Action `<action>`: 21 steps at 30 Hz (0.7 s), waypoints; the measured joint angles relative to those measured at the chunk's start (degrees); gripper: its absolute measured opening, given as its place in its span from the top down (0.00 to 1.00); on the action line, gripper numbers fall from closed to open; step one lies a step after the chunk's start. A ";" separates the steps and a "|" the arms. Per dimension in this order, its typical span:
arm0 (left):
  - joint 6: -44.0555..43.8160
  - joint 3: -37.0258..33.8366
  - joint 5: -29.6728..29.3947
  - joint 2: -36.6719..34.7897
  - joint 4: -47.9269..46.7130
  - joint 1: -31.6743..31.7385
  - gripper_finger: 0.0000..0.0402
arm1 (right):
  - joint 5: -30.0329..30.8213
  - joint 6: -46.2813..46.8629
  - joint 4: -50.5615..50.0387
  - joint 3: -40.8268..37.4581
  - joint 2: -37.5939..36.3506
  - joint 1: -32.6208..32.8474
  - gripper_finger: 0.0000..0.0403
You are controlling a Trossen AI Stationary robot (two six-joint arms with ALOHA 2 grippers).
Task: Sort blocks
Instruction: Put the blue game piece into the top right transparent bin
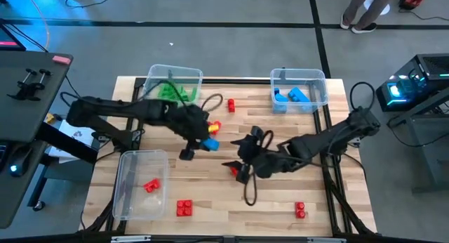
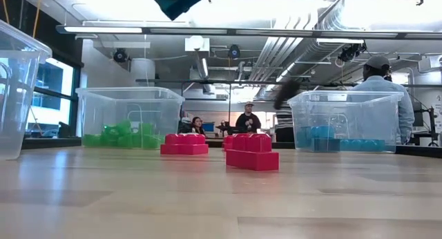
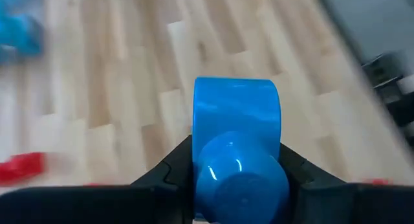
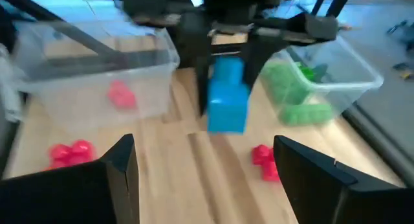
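While the left gripper (image 1: 208, 140) squeezes one blue block (image 1: 210, 145) between its fingers, that block hangs in the air above the middle of the table (image 1: 280, 201).

Count the bins: three clear ones. The green bin (image 1: 184, 76) sits at the far edge of the table, to the left of the held block. It has a pile of green blocks (image 1: 170, 93) in it. The blue bin (image 1: 319, 81) sits at the far edge too, to the right of the held block. It has about two blue blocks (image 1: 293, 96) in it. The red bin (image 1: 133, 194) is near the table's front left corner. It has one red block (image 1: 150, 185) inside.

Count the loose red ones on the table: one red piece (image 1: 231, 104) sits between the green bin and the blue bin, a red cluster (image 1: 184, 208) lies just beside the red bin, and another red block (image 1: 300, 210) lies near the front edge, far to the right of the red bin. A bit of red (image 1: 231, 168) also shows just beside the right gripper (image 1: 243, 170).

The left arm reaches out from the left side and bends over the middle of the table. The right arm stretches in from the right, high over the wood. Its fingers (image 4: 123, 166) are spread wide apart and hold nothing, and they point toward the held block.
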 joint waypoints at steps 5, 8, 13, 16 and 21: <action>0.57 -0.07 -14.15 1.20 2.18 -5.59 0.75 | -3.09 -1.25 0.15 0.00 0.76 -2.48 0.41; 0.31 -0.07 -17.07 1.25 5.06 -7.30 0.75 | -5.75 -1.27 0.77 0.00 0.76 -4.03 0.41; 0.65 -0.07 -17.22 1.25 8.68 -8.40 0.75 | -8.08 -3.05 1.34 0.00 0.76 -5.48 0.44; 1.09 -0.07 -17.26 1.25 8.65 -8.38 0.75 | -8.12 -5.07 2.76 0.00 0.76 -5.61 0.50; 1.14 -0.07 -17.26 1.25 9.91 -8.35 0.75 | -8.59 -6.03 2.66 0.00 0.76 -5.58 0.63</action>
